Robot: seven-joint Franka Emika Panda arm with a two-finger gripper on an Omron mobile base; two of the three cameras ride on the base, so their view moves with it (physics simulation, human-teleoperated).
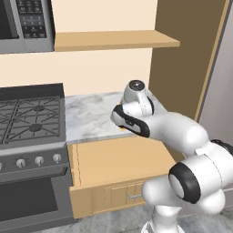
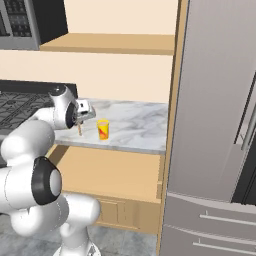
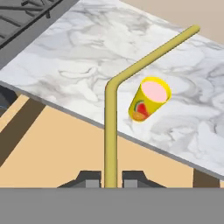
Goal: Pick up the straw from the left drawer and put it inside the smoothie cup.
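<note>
hand view: the straw (image 3: 110, 131) is being gripped between the two fingertips of the gripper (image 3: 111, 178), its bent end reaching above the marble counter (image 3: 78, 65). the smoothie cup (image 3: 148, 99) is standing on that counter, just beside the straw. below, the left drawer (image 1: 123, 159) is being shown pulled open.

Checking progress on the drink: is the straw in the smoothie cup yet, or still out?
Out. In the hand view the claw holds the straw left of the smoothie cup, which stands on the marble counter.
</note>
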